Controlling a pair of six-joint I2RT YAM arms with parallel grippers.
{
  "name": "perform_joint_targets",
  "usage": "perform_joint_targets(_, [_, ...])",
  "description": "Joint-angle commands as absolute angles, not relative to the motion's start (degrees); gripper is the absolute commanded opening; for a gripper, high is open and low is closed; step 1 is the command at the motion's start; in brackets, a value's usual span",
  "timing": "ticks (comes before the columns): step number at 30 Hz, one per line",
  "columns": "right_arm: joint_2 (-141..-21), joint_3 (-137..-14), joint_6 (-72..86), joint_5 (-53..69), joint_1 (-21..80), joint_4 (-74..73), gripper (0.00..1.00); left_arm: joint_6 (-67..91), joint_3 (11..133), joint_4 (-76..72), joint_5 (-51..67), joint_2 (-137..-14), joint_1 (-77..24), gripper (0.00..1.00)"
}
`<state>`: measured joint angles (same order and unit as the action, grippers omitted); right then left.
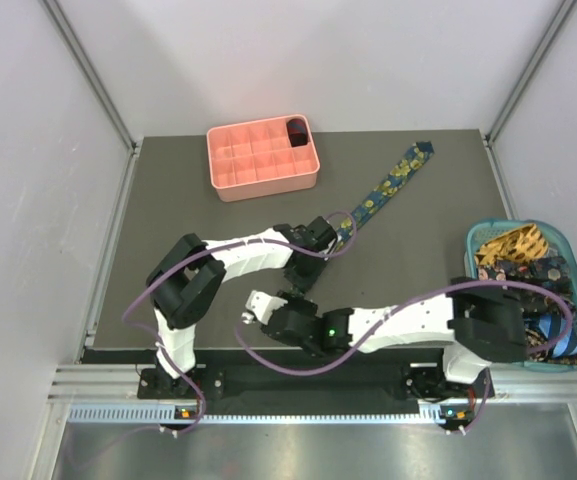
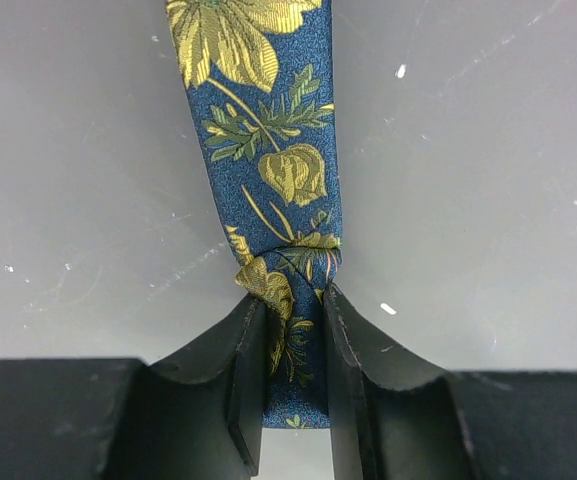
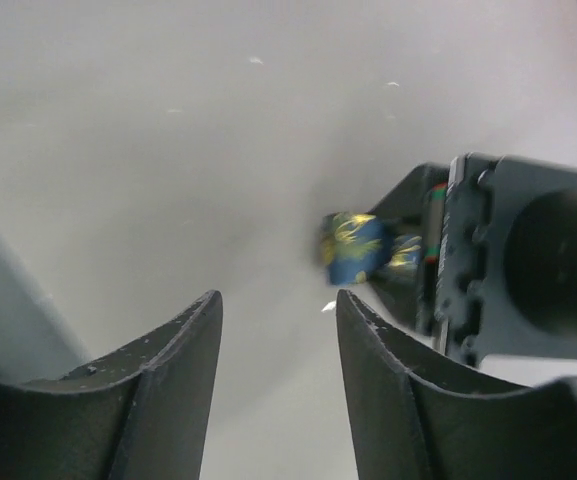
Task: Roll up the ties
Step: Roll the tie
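— Spot the navy tie (image 1: 393, 185) with the yellow flowers?
— Yes. Stretched flat on the dark surface (image 1: 188, 200), slanting from the middle toward the far right corner, pointed end farthest away.
— And at the near end?
— Pinched between the left fingers (image 2: 243, 370). Closed narrow on the cloth. Bunched into a tight twist right at the tips, then spreading flat beyond them.
— Visible from the other wrist as well?
— Only as a small blurred knob of navy and yellow (image 3: 353, 248), poking out beside the dark body of the left arm's end.
— What about the right fingers (image 3: 183, 370)?
— Parted, with nothing between them but bare surface. Hovering low, nearer the bases and further left than the left ones, close by but apart from the tie.
— Any more ties?
— Heaped in a teal basket (image 1: 513, 224) at the right edge. A gold-striped one (image 1: 513, 243) on top at the far side, dark patterned ones (image 1: 530, 268) just nearer, a blue-striped one (image 1: 560, 345) at the near end, partly hidden behind the right arm.
— Anything rolled?
— One dark coil (image 1: 297, 131), sitting in the far right corner compartment of a pink grid tray (image 1: 268, 186). Placed at the far edge of the surface, left of the navy tie's point and well apart from it.
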<state>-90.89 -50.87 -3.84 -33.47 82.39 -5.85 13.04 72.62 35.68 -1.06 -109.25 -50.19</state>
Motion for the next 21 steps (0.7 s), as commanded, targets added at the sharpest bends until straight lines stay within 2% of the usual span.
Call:
perform_joint_targets(1, [-95.9, -57.6, -6.6, -44.4, 83.2, -13.0, 0.5, 14.0, 71.0, 44.1, 10.2, -116.5, -51.9, 0.31])
perform_joint_targets(10, [-107.9, -65.6, -7.0, -52.5, 82.9, -19.1, 0.54, 13.3, 75.1, 48.5, 10.5, -117.9, -51.3, 0.3])
perform_joint_targets(21, [-115.3, -70.1, -8.3, -56.7, 81.6, -21.1, 0.56, 13.1, 75.7, 48.8, 11.7, -119.2, -50.8, 0.3])
